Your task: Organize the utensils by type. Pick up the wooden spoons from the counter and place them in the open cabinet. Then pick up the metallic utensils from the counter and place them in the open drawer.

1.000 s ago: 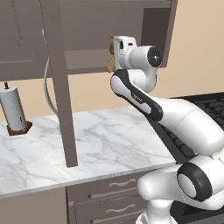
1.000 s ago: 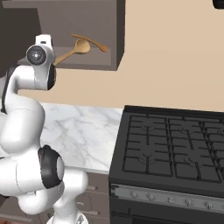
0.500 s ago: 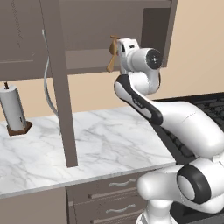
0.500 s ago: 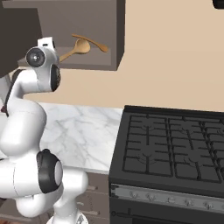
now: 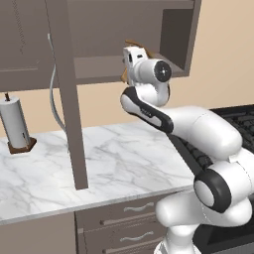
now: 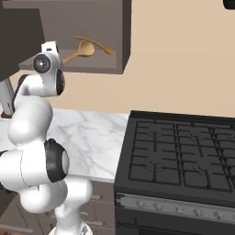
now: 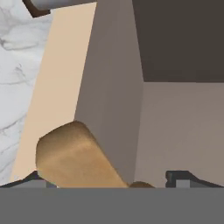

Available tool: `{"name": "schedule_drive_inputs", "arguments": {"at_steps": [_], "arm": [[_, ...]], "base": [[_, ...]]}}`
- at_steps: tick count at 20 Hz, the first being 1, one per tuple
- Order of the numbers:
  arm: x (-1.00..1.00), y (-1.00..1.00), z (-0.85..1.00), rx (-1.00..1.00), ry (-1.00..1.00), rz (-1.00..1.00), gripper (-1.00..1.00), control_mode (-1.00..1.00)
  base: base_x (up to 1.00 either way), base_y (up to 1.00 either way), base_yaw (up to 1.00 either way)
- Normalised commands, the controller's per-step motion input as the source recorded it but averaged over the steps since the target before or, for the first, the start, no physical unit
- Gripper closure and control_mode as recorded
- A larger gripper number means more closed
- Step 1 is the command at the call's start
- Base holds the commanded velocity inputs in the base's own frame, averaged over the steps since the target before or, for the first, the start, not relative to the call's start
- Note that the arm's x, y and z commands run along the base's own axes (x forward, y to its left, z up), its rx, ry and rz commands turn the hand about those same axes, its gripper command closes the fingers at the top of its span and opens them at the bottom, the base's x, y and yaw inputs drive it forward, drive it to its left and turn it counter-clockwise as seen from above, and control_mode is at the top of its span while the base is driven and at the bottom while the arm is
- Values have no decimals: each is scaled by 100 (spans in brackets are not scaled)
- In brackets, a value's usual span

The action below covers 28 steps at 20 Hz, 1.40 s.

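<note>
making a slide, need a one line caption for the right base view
White arm raised at the open cabinet, wooden spoons lying on its shelf, marble counter and black stove below.

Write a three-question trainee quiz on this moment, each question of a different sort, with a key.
1. True or false: the wooden spoons lie on the marble counter.
2. Multiple choice: what stands at the counter's far left in the left base view? A) a toaster oven B) a paper towel roll on a dark holder C) a kettle
3. Fill in: the gripper is ____ , with a wooden handle end between its fingertips in the hand view.

Key:
1. False; they rest on the floor of the open cabinet.
2. B
3. open
</note>
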Motion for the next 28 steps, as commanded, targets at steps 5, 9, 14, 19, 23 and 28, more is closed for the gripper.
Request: {"name": "schedule_drive_inputs", "arguments": {"at_steps": [5,9,14,19,23,28], "arm": [[53,26,7,6,-1,6,-100,-100],[57,29,9,9,0,6,-100,-100],[58,30,17,8,0,6,-100,-100],[52,36,26,9,0,6,-100,-100],[36,45,20,13,0,7,-100,-100],[14,45,2,10,-2,6,-100,-100]], "base": [[0,0,0],[0,0,0],[0,0,0],[0,0,0],[0,0,0],[0,0,0]]}}
